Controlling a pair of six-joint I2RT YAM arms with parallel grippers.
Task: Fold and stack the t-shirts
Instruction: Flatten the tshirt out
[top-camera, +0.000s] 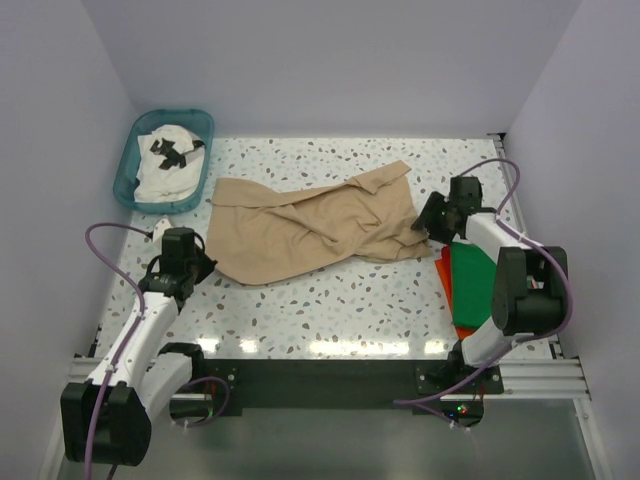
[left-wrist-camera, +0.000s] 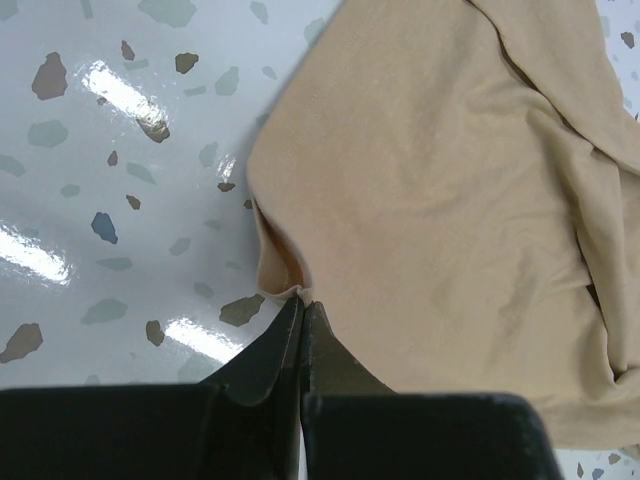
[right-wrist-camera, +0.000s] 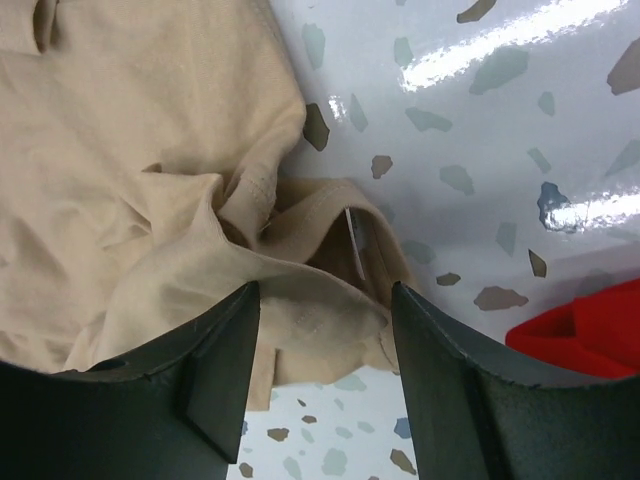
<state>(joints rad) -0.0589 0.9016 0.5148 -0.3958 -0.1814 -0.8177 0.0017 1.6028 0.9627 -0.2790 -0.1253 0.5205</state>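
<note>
The tan t-shirt (top-camera: 310, 230) lies crumpled across the middle of the table. My left gripper (top-camera: 196, 262) is shut on its near left edge; the left wrist view shows the closed fingertips (left-wrist-camera: 302, 305) pinching the hem of the tan cloth (left-wrist-camera: 440, 200). My right gripper (top-camera: 432, 222) is open over the shirt's right corner, its jaws standing either side of the collar and white tag (right-wrist-camera: 355, 240). The green t-shirt (top-camera: 478, 275) lies folded on the red-orange one (top-camera: 445, 285) at the right. The white printed t-shirt (top-camera: 168, 160) lies in the basket.
A teal plastic basket (top-camera: 135, 150) stands at the far left corner. White walls enclose the table on three sides. The red-orange cloth (right-wrist-camera: 585, 330) shows at the right edge of the right wrist view. Purple cables loop beside both arms.
</note>
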